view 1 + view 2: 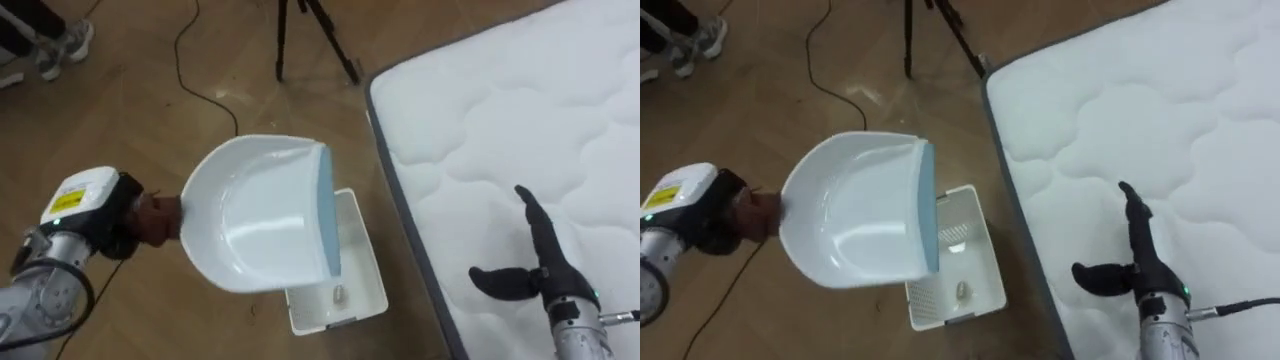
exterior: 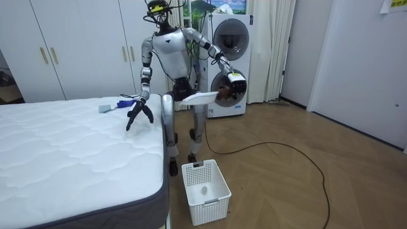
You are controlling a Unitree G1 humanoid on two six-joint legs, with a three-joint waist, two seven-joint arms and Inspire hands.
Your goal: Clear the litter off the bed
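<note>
My left hand (image 1: 135, 220) is closed round the handle of the white dustpan (image 1: 255, 215), holding it high above the white basket (image 1: 365, 285) on the floor just left of the bed (image 1: 520, 110). I judge that the sweepings have already tipped off its blue lip and are the small scrap (image 1: 338, 292) lying in there. My right hand (image 1: 540, 270) hovers over the mattress's near edge, fingers straight, thumb spread, holding nothing. The yellow label (image 1: 68, 198) on my left wrist is too small to read.

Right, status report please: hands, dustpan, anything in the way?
Left hand shut on dustpan, held over basket. Right hand open over mattress. Nothing between dustpan and basket.
</note>
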